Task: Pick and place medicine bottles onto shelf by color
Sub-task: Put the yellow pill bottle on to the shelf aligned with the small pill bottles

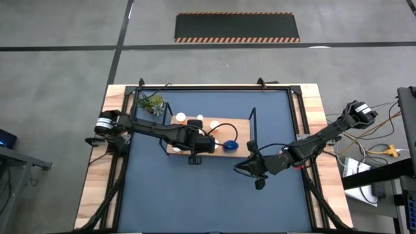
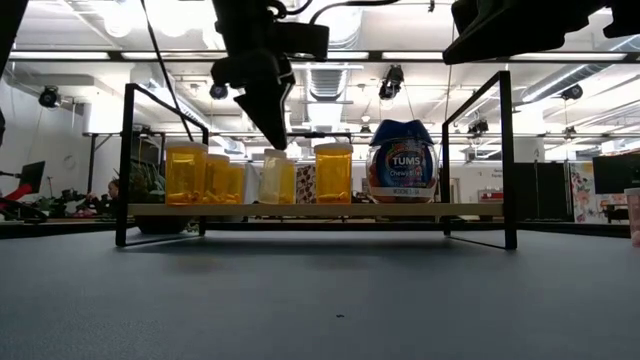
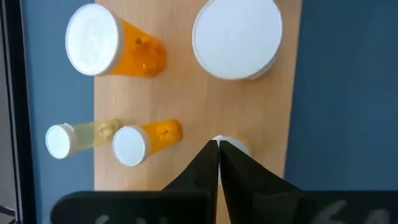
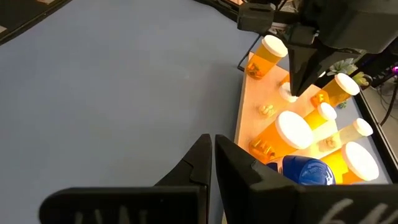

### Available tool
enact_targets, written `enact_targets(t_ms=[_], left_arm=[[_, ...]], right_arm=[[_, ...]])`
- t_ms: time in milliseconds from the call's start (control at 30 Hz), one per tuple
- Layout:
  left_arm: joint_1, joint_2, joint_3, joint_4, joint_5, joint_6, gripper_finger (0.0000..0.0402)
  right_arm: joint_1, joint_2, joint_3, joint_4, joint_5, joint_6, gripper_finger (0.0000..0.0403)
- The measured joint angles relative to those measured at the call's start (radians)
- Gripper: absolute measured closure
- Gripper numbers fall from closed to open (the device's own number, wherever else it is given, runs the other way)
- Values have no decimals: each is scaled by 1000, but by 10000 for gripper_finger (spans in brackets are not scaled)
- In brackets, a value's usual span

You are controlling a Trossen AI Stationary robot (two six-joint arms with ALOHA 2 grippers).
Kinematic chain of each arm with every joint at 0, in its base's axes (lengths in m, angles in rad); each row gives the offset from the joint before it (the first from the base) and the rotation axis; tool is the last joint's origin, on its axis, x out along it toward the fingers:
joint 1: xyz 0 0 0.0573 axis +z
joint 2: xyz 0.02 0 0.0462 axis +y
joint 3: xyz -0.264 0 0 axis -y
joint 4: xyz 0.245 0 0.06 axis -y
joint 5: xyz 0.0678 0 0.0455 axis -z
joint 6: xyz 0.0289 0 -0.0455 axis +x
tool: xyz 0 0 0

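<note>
Left gripper [image 2: 275,140], fingers closed and empty, hangs above the shelf [image 2: 300,210]; right gripper [image 1: 242,168], closed, hovers over the mat [image 1: 195,195].

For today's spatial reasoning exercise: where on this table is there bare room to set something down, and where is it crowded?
The mat lies bare in front of the shelf, nearer the camera in the low view, and left of the right gripper. The shelf is crowded: orange bottles, the blue bottle, and the shut left gripper above them.
</note>
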Motion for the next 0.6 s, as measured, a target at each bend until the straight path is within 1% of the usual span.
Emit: enact_targets(t_ms=[367,600], left_arm=[[0,-12,0,-41,5,0,402],[0,-69,6,-38,5,0,402]], right_arm=[[0,0,0,0,0,0,390],[0,0,0,0,0,0,390]])
